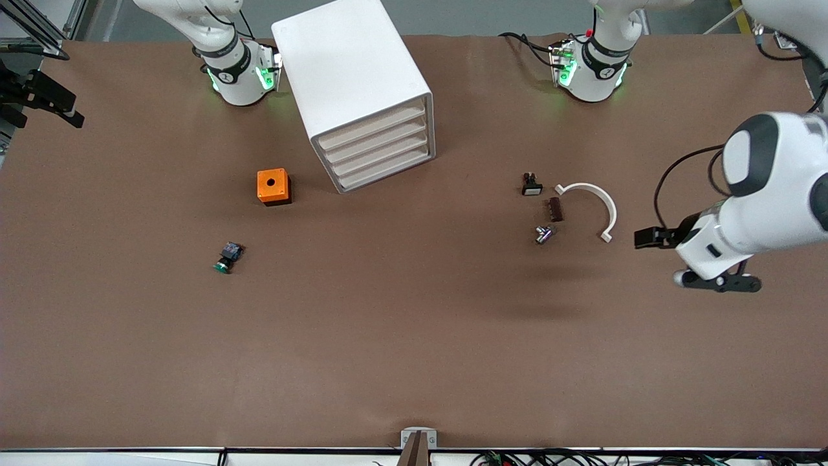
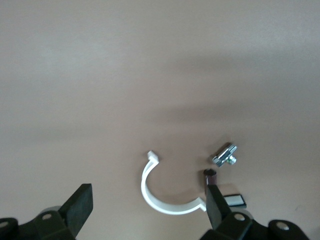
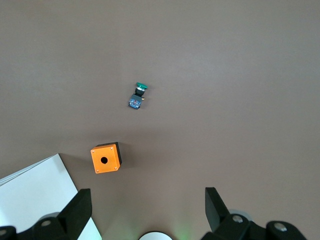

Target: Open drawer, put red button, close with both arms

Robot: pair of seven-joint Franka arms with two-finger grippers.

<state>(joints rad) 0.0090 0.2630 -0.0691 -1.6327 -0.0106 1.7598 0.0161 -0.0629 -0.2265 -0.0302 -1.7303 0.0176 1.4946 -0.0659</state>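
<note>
Both arms are that glossy white plastic look with black bands at the joints. Each base (image 1: 236, 71) has a black ring with a small white mark on it and green lights glowing at the sides. Black cables run off the left base (image 1: 592, 68), which also has a tiny red bit on top. The left arm (image 1: 770, 188) has a big rounded white shell with a black oval patch and a thin black cable looping alongside it. The left pincer (image 2: 145, 205) and right pincer (image 3: 147, 210) are matte black, blocky fingers with round silver screws.
</note>
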